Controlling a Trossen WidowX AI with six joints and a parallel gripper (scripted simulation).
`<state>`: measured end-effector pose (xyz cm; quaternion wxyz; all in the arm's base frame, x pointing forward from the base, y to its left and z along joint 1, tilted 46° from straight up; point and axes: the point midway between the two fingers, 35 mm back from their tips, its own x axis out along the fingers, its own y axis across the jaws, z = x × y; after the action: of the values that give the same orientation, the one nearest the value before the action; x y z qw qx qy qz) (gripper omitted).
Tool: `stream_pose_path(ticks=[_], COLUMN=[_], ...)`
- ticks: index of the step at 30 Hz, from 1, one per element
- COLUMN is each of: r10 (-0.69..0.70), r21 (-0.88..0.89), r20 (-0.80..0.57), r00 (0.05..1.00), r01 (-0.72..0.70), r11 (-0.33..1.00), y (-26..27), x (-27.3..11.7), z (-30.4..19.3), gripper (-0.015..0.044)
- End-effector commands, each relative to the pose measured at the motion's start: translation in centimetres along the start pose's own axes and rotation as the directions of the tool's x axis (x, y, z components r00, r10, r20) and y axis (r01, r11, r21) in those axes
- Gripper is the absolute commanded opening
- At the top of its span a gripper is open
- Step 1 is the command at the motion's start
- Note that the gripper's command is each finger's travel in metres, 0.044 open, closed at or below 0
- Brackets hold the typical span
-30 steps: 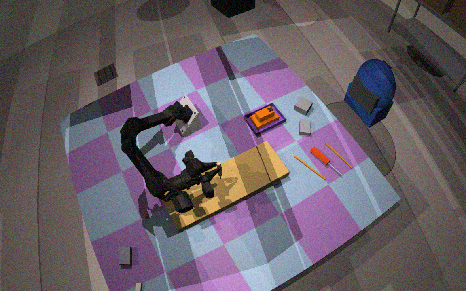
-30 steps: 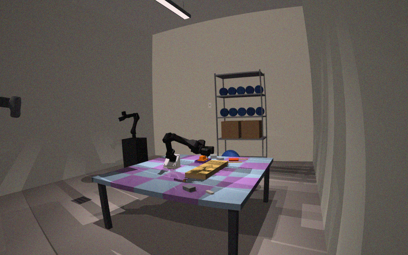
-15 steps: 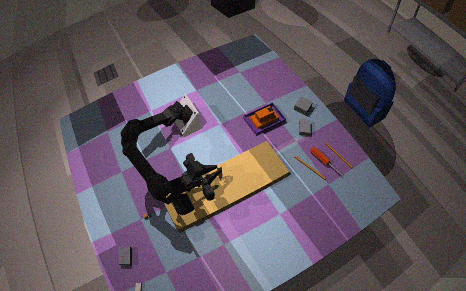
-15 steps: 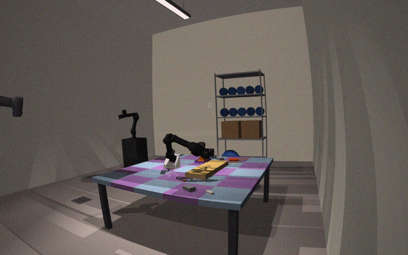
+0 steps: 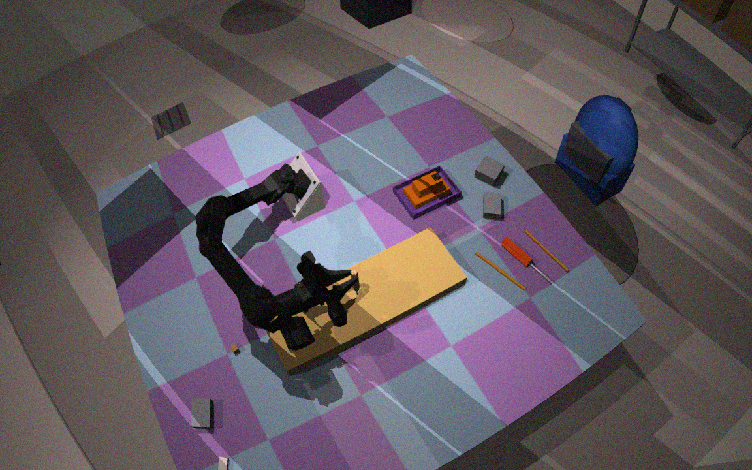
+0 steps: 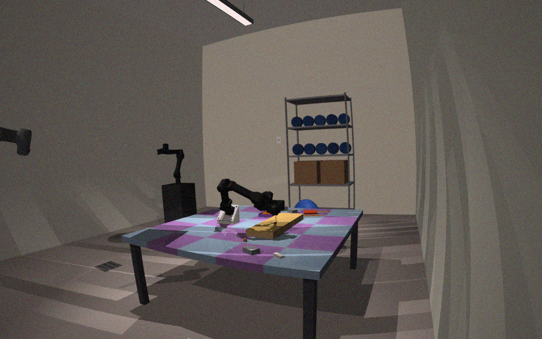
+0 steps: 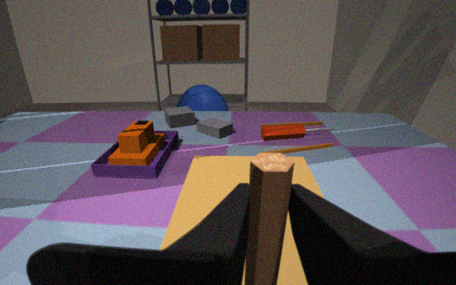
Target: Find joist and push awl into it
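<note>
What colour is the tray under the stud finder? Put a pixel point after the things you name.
Purple [image 5: 409, 211] [image 7: 124, 170]; the wrist view shows it best.

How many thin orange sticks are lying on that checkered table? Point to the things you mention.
2. One stick [image 5: 499, 271] [image 7: 307, 149] lies between the yellow board and the red-handled tool; the other stick [image 5: 546, 251] [image 7: 307, 123] lies on that tool's far side. More could be hidden behind the arm.
</note>
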<state>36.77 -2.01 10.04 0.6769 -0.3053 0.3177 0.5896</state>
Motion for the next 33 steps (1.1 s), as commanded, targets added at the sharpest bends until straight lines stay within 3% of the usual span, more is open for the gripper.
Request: stream_pose_path(ticks=[1,33], r10=[0.001,0.001], r21=[-0.005,-0.002], r20=[0.004,0.007], r00=[1.000,1.000], r01=[-0.001,-0.001], r11=[1.000,1.000], y=[0.0,0.1], x=[0.2,0.3], z=[-0.6,-2.3], gripper=[0.0000,0.0000])
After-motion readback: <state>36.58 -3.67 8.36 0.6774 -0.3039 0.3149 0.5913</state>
